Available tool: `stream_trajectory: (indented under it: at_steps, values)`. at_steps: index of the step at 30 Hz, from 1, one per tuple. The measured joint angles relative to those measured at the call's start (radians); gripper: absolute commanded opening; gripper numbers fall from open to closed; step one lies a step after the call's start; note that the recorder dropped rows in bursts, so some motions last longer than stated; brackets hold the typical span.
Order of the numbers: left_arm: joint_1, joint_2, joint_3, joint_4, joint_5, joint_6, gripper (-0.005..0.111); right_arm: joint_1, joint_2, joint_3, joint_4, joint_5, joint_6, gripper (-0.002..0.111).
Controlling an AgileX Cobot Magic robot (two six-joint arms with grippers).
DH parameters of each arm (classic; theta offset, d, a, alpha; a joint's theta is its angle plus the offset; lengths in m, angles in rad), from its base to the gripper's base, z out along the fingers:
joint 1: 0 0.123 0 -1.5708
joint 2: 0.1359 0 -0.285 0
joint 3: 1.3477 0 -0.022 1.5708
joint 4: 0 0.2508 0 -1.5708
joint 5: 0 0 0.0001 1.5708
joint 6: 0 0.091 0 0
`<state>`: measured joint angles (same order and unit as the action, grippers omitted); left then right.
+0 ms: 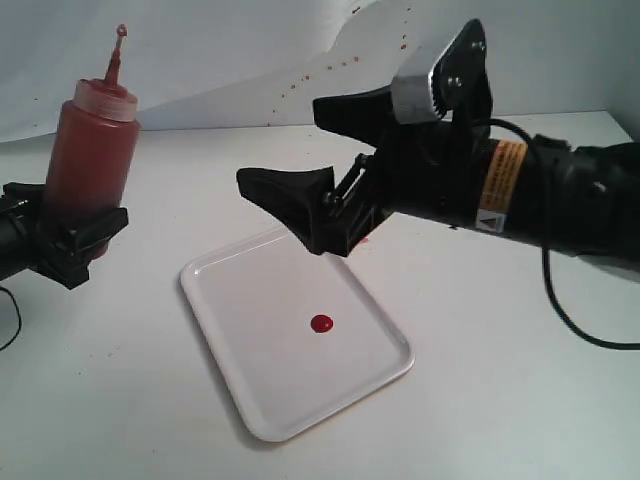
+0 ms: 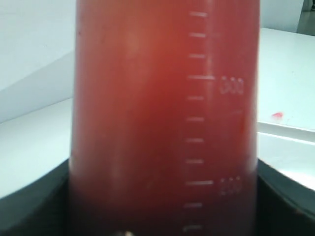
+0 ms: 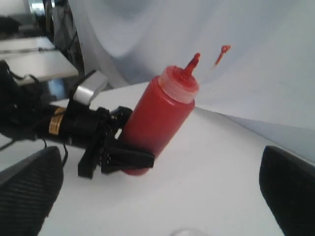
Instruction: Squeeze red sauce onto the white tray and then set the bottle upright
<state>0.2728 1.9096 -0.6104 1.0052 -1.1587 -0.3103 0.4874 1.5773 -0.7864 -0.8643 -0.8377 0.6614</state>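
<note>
The bottle (image 1: pixel 92 160), full of red-orange sauce, stands upright at the left with its thin nozzle pointing up. My left gripper (image 1: pixel 85 235) is shut on its lower body. In the left wrist view the bottle (image 2: pixel 162 123) fills the frame between the black fingers (image 2: pixel 29 206). The white tray (image 1: pixel 250 380) lies flat in the middle, with a round blob of red sauce (image 1: pixel 321 323) on it. My right gripper (image 1: pixel 280 143) hangs open above the tray's far edge, holding nothing. Its wrist view looks past its fingers (image 3: pixel 29 191) at the bottle (image 3: pixel 157 123).
A small pale pink smear (image 1: pixel 365 240) marks the table by the tray's far corner, also visible as the smear (image 2: pixel 278 115) in the left wrist view. Tiny red specks (image 1: pixel 340 65) dot the white backdrop. A black cable (image 1: pixel 560 310) trails from the right arm.
</note>
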Motion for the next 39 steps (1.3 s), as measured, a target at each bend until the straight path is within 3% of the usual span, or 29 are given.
stream_trajectory:
  at_steps: [7,15,22,27,30,39]
  values:
    - [-0.029,0.091,-0.068,0.037,0.0,0.072,0.0,0.0,0.287,0.0,0.244,-0.331,-0.094,0.105]
    - [-0.039,0.123,-0.119,0.068,0.0,0.082,0.0,0.047,0.458,-0.108,0.366,-0.352,-0.14,0.105]
    - [-0.124,0.123,-0.119,0.068,0.0,0.123,0.0,0.189,0.557,-0.402,0.47,-0.099,-0.138,0.105]
    - [-0.133,0.123,-0.119,0.037,-0.004,0.132,0.0,0.238,0.596,-0.542,0.507,0.049,-0.138,0.104]
    - [-0.133,0.123,-0.119,0.011,-0.004,0.144,0.0,0.249,0.613,-0.582,0.521,0.086,-0.138,0.093]
    - [-0.133,0.123,-0.119,-0.014,-0.008,0.164,0.0,0.282,0.628,-0.619,0.451,0.093,-0.193,0.04]
